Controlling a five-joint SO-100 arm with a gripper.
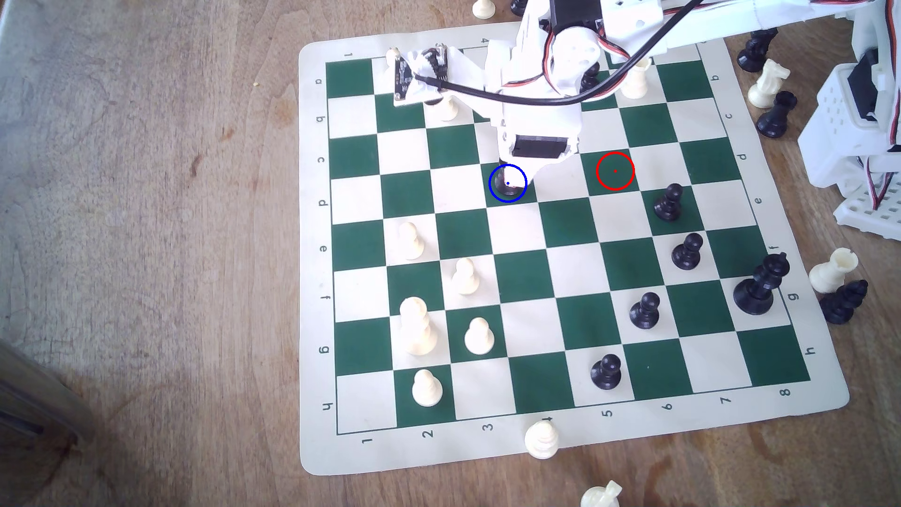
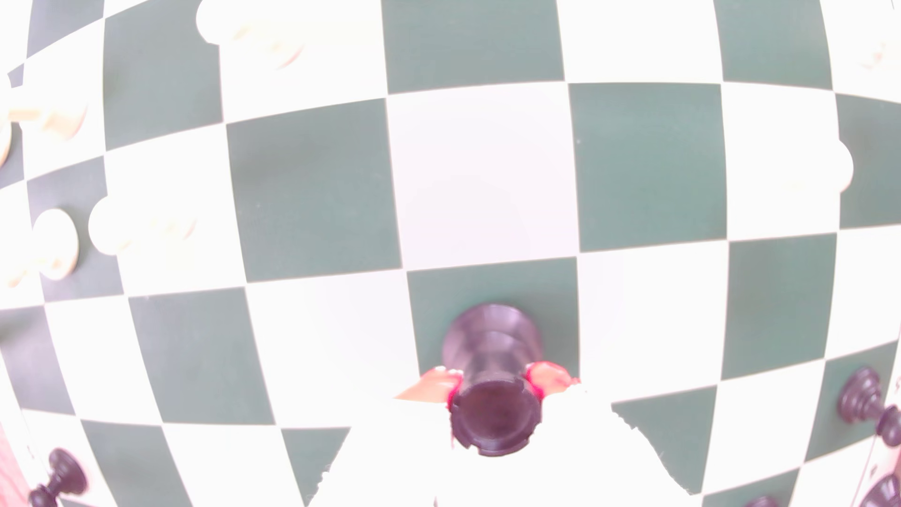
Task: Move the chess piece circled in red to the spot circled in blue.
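Worn brown wooden tabletop [image 1: 146,219] carries a roll-up green-and-cream chess mat [image 1: 799,419] with numbered and lettered margins. Over the mat's middle reaches the white 3D-printed arm [image 1: 541,92], its black cable looping across the far rows. The white gripper [image 1: 509,178] points down at the dark green square ringed in thin blue with a blue centre dot [image 1: 507,183]. In the wrist view the gripper [image 2: 495,392] has its red-tinted fingertips [image 2: 548,382] pressed on either side of the black rook with a notched castle top and flared base [image 2: 493,375], just below the crown; the jaws are closed only as far as the rook's body allows. The rook [image 1: 504,187] stands upright with its base inside the blue-ringed square [image 2: 492,292]; whether the base rests on the mat or hangs just clear of it cannot be told. Two squares toward the exterior view's right lies the red-ringed green square [image 1: 615,170], bare. Round-headed black pawns [image 1: 669,202] stand on the exterior view's right half of the mat, cream-white pawns [image 1: 412,241] on its left half. Beside the mat's right edge a cream-white rook [image 1: 832,270] sits among other captured pieces on the wood.
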